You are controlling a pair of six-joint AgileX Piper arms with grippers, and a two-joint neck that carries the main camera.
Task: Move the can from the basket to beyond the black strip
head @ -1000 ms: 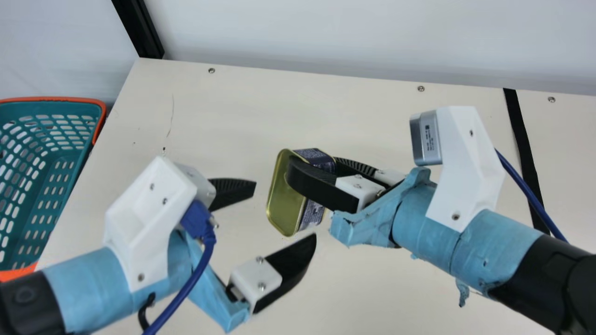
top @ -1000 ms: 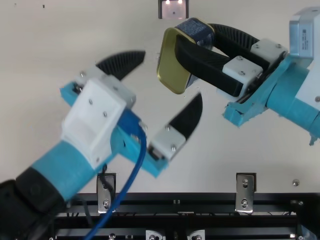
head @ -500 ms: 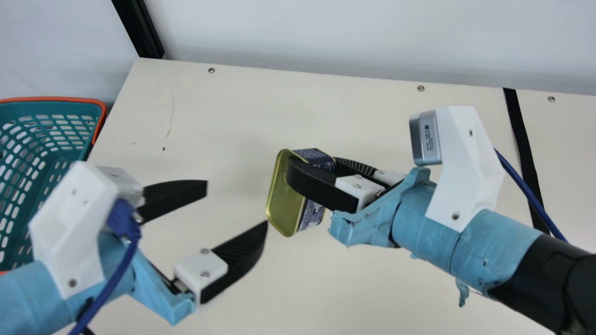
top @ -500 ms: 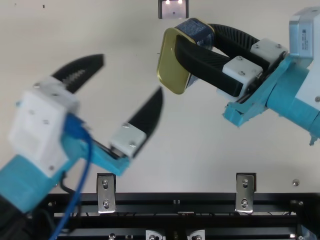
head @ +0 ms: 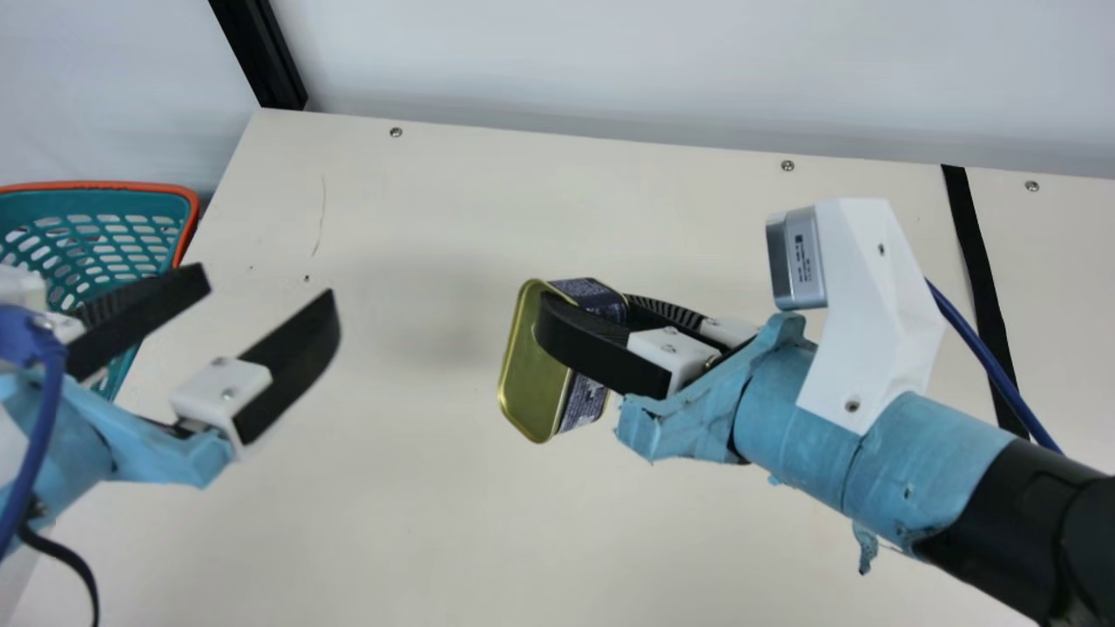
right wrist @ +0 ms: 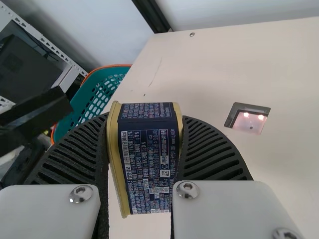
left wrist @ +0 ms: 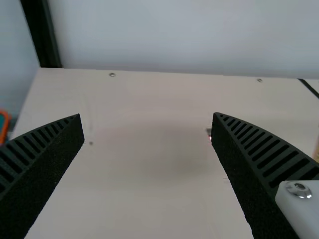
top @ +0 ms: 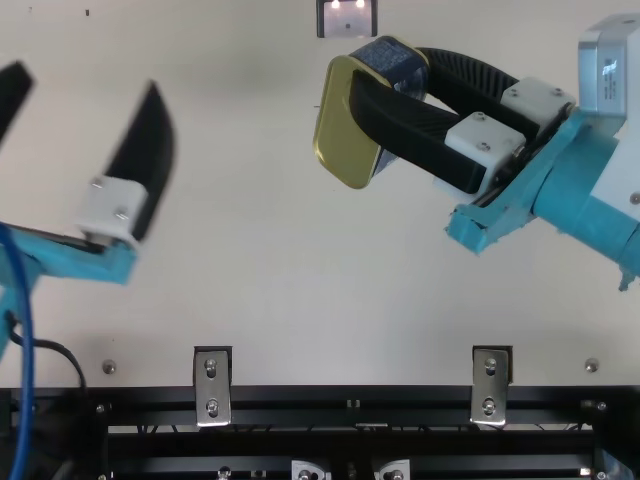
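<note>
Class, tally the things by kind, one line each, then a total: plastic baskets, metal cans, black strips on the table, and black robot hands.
Teal plastic basket with orange rim: 1
Boxy gold-and-navy metal can: 1
Long black strip: 1
Black two-fingered robot hands, left hand and right hand: 2
Total: 5

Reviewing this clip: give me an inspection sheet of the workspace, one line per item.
Surface: cream table, with screws and a thin dark mark.
Job's things: can tilted, short of the black strip; basket by the table's left edge.
Clutter: small dark-framed square with bright spots.
Grippers: left gripper open, holding nothing; right gripper closed on the can.
Cables: blue cable on left arm, another on right.
Surroundings: pale wall, black post.
</note>
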